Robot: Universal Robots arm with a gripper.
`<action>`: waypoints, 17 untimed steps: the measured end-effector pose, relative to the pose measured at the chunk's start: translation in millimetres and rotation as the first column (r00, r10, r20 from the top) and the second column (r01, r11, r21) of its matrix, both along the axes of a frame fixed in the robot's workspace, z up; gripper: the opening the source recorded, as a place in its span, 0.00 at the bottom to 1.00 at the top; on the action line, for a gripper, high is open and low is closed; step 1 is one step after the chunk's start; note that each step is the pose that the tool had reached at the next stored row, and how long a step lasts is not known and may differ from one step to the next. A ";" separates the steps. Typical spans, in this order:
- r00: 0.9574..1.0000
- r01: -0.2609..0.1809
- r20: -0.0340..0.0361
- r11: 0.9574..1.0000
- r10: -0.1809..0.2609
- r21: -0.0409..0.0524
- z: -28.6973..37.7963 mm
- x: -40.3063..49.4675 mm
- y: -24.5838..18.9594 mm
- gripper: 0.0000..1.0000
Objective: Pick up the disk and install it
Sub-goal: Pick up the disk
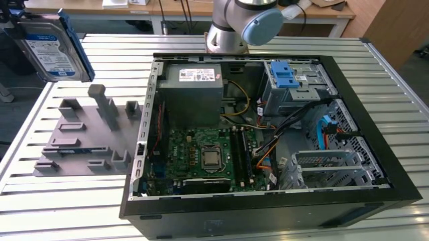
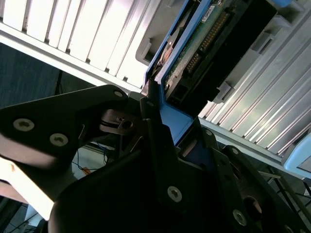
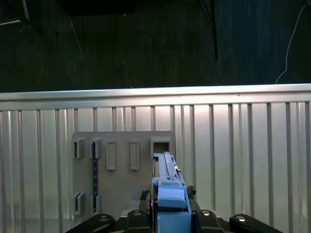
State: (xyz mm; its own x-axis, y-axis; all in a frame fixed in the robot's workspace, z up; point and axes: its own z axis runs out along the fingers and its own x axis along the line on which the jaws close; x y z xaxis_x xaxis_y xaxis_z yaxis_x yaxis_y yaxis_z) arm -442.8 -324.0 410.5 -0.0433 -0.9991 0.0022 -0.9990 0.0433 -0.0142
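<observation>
One gripper (image 2: 172, 121), jaws clamped on the blue carrier edge of the disk (image 1: 50, 50) in the second wrist view; disk held up in the air, tilted, label showing, at the exterior view's far left; grey fixture plate (image 1: 80, 145) lies on the slatted table (image 1: 67, 211) below it; open computer case (image 1: 268, 213) well apart toward the exterior view's right; drive cage (image 1: 295, 83) with blue latches inside it.

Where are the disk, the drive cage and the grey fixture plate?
disk (image 1: 50, 52): exterior view, its white-and-blue label.
drive cage (image 1: 285, 78): exterior view, a blue latch.
grey fixture plate (image 1: 90, 138): exterior view, bare flat patch between the blocks.
</observation>
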 end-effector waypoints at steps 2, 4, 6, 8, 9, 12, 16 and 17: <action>1.000 0.000 0.000 1.000 0.000 0.000 1.4 0.0 0.0 0.36; 1.000 0.000 0.000 1.000 0.000 0.000 3.1 0.0 0.0 0.36; 1.000 0.000 0.000 1.000 0.000 0.000 4.6 0.0 0.0 0.36; 1.000 0.000 0.000 1.000 0.000 0.000 6.3 0.0 0.1 0.36; 1.000 0.000 0.000 1.000 0.000 0.000 6.9 0.0 0.1 0.36; 1.000 0.000 0.000 1.000 0.000 0.000 8.8 0.0 0.1 0.36; 1.000 0.000 0.000 1.000 0.000 0.000 11.0 0.0 0.1 0.36; 1.000 0.000 0.000 1.000 0.000 0.000 11.4 0.0 0.1 0.36</action>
State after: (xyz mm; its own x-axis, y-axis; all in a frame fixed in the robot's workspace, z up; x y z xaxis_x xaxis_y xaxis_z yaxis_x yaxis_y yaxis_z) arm -442.8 -323.9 421.9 -0.0433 -0.9991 0.0023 -0.9990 0.0433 -0.0141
